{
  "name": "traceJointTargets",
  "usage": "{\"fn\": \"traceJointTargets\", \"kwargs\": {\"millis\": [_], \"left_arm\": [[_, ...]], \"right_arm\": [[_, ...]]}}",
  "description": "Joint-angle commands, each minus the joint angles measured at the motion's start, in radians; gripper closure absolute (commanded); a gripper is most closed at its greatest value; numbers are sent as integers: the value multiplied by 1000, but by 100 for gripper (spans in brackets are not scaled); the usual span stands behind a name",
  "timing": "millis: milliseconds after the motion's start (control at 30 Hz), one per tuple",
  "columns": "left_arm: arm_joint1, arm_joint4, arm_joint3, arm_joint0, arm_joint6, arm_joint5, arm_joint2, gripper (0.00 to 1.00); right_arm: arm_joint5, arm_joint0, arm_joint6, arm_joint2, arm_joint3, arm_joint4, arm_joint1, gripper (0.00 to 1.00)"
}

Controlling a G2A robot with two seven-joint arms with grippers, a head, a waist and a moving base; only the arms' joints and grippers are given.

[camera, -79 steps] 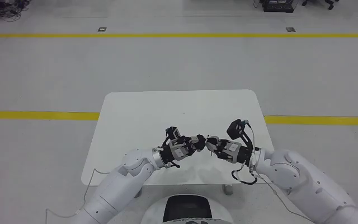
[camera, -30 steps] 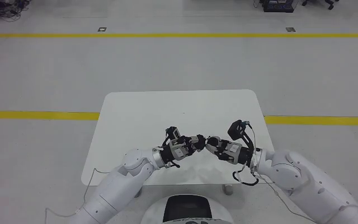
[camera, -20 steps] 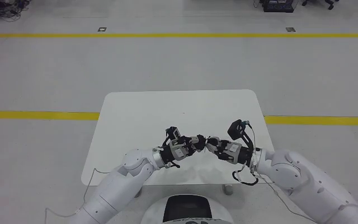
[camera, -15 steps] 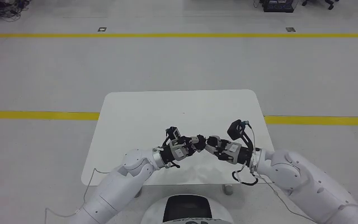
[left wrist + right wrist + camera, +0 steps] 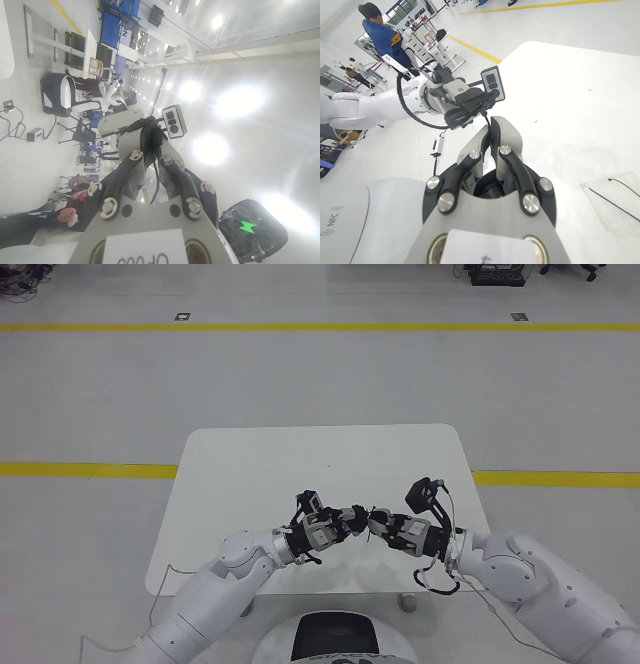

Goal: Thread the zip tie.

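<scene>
over the near half of the desk [image 5: 320, 459], the left fingers [image 5: 353, 517] and right fingers [image 5: 379, 523] are hovering tip to tip, off the surface. the right fingers are pressing together on a thin black zip tie [image 5: 488, 119], which is running across to the left fingers; those are clamping narrowly on it too. a second black tie [image 5: 610, 179] is lying in a clear tray [image 5: 615, 220] on the desk.

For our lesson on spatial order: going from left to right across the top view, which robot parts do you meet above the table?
In order: left wrist camera → left gripper → right gripper → right wrist camera. The zip tie runs between both grippers, so it is left out.
</scene>
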Motion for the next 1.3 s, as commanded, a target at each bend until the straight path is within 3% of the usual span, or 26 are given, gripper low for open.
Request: {"fn": "traceJointTargets", "kwargs": {"millis": [0,333,700,967,1267], "left_arm": [[0,0,0,0,1,0,0,100],[1,-8,-3,2,3,-12,-4,100],[0,2,5,-8,3,4,13,100],[-2,3,5,-13,6,0,26,100],[-2,3,6,-15,16,-19,20,100]], "right_arm": [[0,1,-1,-1,1,0,0,100],[0,1,15,-11,9,-41,-1,100],[0,-9,3,-16,5,-135,-8,100],[67,-27,35,-20,-22,-258,-17,100],[73,-35,30,-5,2,-225,-30,100]]}}
